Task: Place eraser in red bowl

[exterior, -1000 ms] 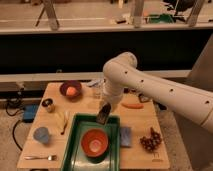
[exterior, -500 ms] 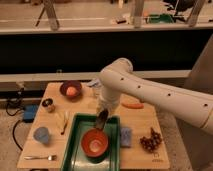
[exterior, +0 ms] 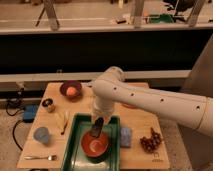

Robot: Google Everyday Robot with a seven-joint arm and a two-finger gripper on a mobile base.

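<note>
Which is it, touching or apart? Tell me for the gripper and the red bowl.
Cannot tell. In the camera view the gripper overlaps the far rim of the red bowl, with neither contact nor gap showing plainly.

The gripper (exterior: 96, 129) hung over the green plastic tray (exterior: 113, 121); a round maroon bowl (exterior: 63, 87) sat beyond-left of it; a pale blue-grey pad (exterior: 125, 136) just right; a blue cup (exterior: 42, 135) well left.

Robot test space — wooden table (exterior: 137, 157), railings (exterior: 100, 29) behind, claw (exterior: 97, 127) above red bowl (exterior: 103, 148)
</note>
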